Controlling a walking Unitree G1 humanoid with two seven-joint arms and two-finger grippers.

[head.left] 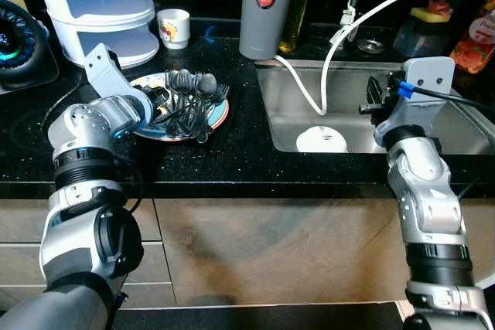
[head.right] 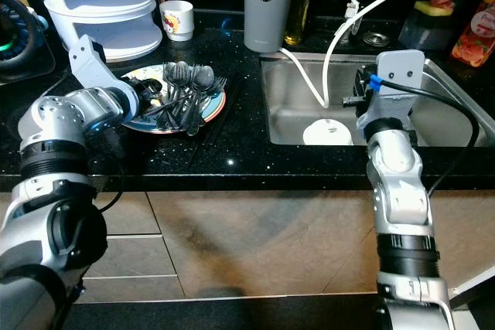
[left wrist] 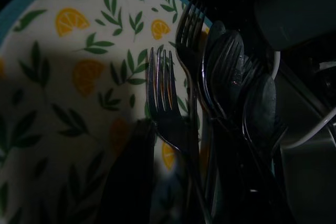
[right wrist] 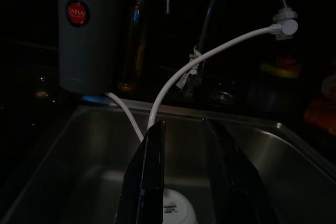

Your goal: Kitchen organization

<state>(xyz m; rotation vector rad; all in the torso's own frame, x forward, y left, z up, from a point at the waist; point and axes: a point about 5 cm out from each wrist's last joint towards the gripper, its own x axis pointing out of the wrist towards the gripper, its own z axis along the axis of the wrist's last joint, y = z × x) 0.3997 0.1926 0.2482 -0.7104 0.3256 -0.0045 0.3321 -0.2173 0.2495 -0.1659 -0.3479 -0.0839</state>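
A lemon-patterned plate (head.left: 147,81) lies on the black counter left of the sink, carrying a pile of dark forks and spoons (head.left: 189,94). My left gripper (head.left: 160,106) reaches low over the plate's left side at the cutlery handles. In the left wrist view one black finger (left wrist: 128,182) rests over the plate beside a fork (left wrist: 165,98), and the jaws look open around the handles. My right gripper (right wrist: 184,124) hangs open and empty over the steel sink (head.left: 448,129), above a white upturned bowl (head.left: 322,139).
A grey flask (head.left: 267,5) stands at the sink's back left corner, and a white hose (head.left: 340,36) runs from the faucet into the basin. A white cup (head.left: 173,27) and a stacked white container (head.left: 100,5) stand behind the plate. Bottles (head.left: 472,40) crowd the back right.
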